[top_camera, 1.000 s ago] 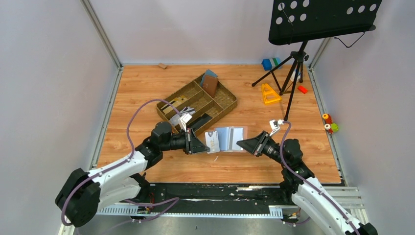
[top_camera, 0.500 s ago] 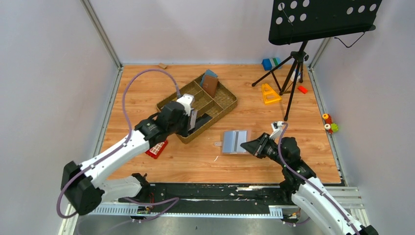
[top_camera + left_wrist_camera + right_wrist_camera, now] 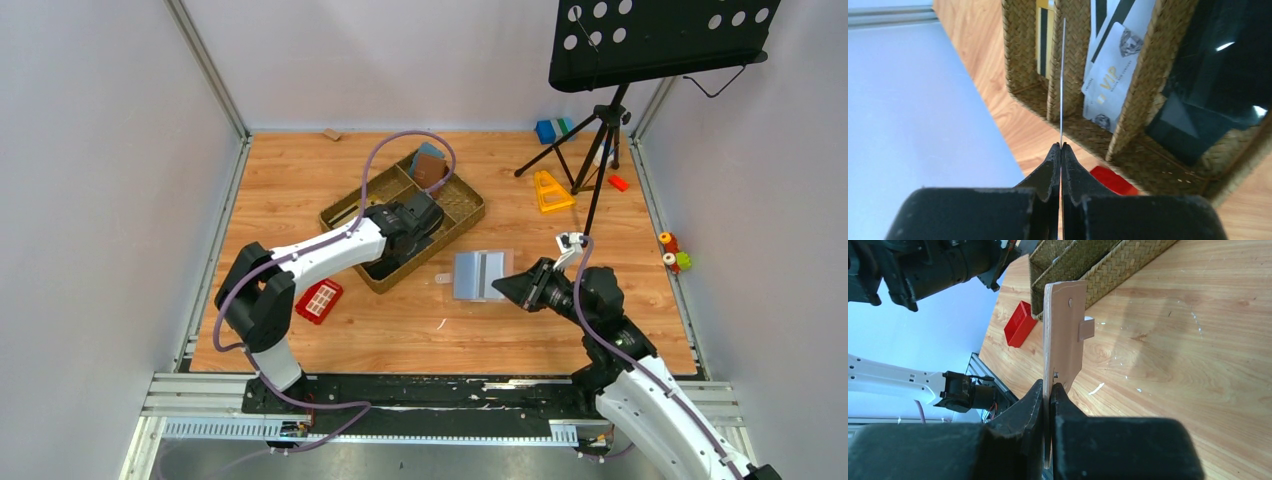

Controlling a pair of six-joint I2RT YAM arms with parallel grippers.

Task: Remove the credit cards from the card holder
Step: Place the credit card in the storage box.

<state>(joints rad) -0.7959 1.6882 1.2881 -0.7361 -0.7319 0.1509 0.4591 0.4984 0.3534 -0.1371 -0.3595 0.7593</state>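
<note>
**One card is held over the tray, ready to be dropped in**

A thin card (image 3: 1062,75) is pinched tight between the closed fingers of the left gripper (image 3: 1061,146). The card is seen from its edge, so its face cannot be read. It is held above the woven tray (image 3: 1135,85), right over the wall between two of the narrow slots. Other cards are lying in those slots, and one of them is a white card marked VIP (image 3: 1109,80).

The card holder (image 3: 1064,335) is found just beside the tray, on the side nearer the right arm. It is opened out with the blue-grey inside up, and its small tab sticks out toward the tray. One edge of it is clamped by the right gripper (image 3: 1049,390), whose fingers are closed on it. The holder is not resting on the table but is lifted clear of it.

The step in hand looks like the putting-away part: a card is out of the holder and is waiting to be let go. For the next move, the card should be shifted a little to one side, so that a slot is under it and not the wall. Then it should be lowered and the left fingers opened. The holder should be kept steady in the meantime. It cannot be seen whether any cards are left inside, so that should be checked next.
</note>
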